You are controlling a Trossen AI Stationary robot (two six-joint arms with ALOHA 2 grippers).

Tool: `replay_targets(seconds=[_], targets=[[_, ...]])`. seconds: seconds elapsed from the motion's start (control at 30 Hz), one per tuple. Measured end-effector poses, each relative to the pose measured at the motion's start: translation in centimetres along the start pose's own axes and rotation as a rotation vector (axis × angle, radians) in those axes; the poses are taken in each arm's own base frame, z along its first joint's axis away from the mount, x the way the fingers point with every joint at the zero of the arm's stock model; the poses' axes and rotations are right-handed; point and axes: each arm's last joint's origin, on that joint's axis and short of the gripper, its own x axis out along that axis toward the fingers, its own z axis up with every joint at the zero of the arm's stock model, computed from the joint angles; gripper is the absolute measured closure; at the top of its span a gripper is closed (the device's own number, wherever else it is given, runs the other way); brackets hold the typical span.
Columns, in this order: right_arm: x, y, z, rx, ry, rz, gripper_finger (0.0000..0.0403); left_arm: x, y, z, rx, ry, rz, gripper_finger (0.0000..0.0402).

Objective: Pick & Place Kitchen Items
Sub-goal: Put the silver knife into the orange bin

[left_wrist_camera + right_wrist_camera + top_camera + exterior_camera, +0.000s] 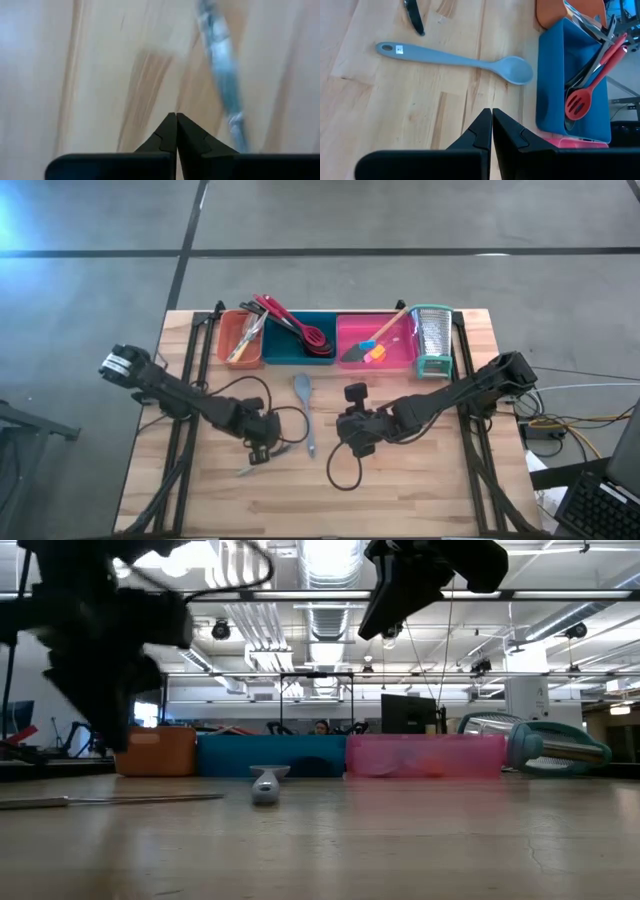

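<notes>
High view shows the grey spoon [304, 410] at frame centre on the surface [420, 490], between both pincers, left [262, 450] and right [358, 442], each pressed together, empty. Spread one first, then grip the handle.

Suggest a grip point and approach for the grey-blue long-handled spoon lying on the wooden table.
Probably best to take the grey-blue long-handled spoon at mid-handle, coming straight down with the jaws across its width. It lies flat and alone on the wooden table, bowl toward the trays; the handle is slim and straight, the bowl broad. The right gripper, fingers shut, sits beside it; the left gripper is also near.
</notes>
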Motion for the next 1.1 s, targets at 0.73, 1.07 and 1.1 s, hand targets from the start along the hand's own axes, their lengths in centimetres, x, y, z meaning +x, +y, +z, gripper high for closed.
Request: replay_targets(seconds=[0.73,1.07,1.1], targets=[[0.0,0.0,0.2,0.009,-0.017,-0.002,0.0394,1.7,-1.2,4.0,0.165,-0.082,-0.109,0.0393],[2.9,1.9,1.8,0.139,-0.229,0.3,0.0394,-1.4,-2.4,-0.1,0.057,0.074,0.004,0.0389],[3.7,2.3,1.8,0.137,-0.223,0.305,0.0394,-1.8,-2.6,-0.5,0.056,0.069,0.014,0.039]])
